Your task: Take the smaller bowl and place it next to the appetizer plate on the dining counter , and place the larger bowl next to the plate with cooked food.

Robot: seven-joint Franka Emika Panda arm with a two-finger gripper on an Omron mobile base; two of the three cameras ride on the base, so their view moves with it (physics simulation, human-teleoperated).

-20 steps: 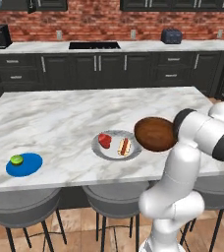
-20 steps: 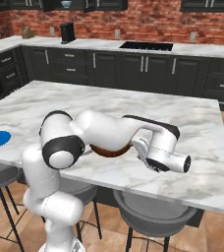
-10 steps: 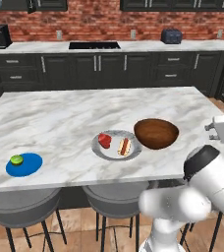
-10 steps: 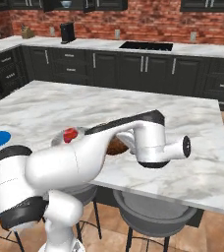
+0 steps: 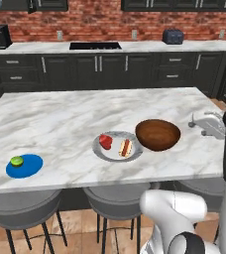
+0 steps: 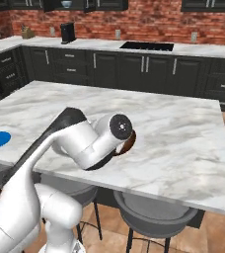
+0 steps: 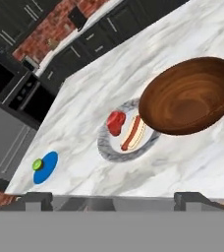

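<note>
The table (image 5: 60, 116) stretches ahead of the tool (image 5: 204, 126), which hangs wide and empty above it. The larger bowl (image 5: 158, 134) sits nearest, touching the plate with cooked food (image 5: 116, 147); the appetizer plate (image 5: 24, 165) lies far beyond.

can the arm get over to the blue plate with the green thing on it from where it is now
Probably yes. The blue plate lies alone near the marble counter's edge, nothing beside it. The open, empty pincer is far off past the brown bowl, a long reach.
</note>
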